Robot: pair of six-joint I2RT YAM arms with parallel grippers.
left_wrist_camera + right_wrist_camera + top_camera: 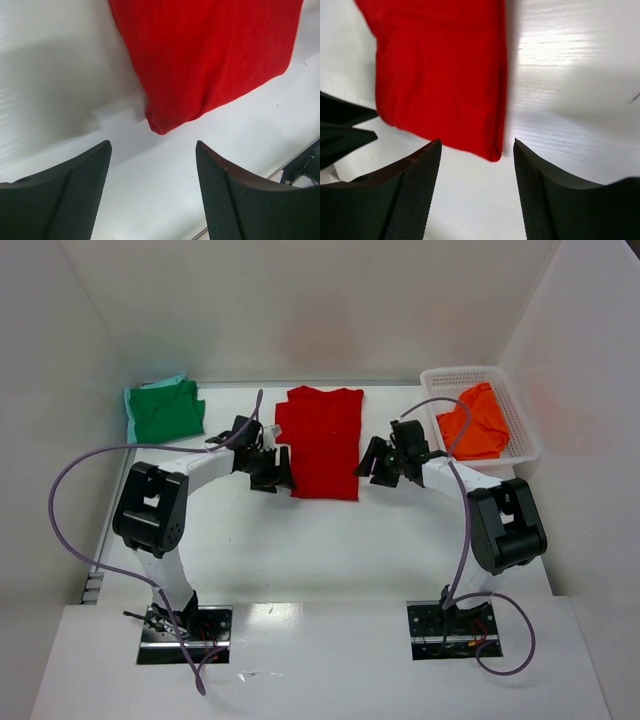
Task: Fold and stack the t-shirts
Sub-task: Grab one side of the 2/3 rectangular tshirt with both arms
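On the table [300, 550], top view, we see the red t-shirt [320, 443] folded into a long strip mid-table, the green t-shirt [165, 412] folded far left, and the orange t-shirt [474, 423] in the white basket [460, 372] far right. We have the left gripper [272, 470] and the right gripper [375, 462] flanking the strip's near end. Left wrist: jaws apart, empty, red corner just beyond the tips. Right wrist: jaws apart, empty, red corner just ahead.
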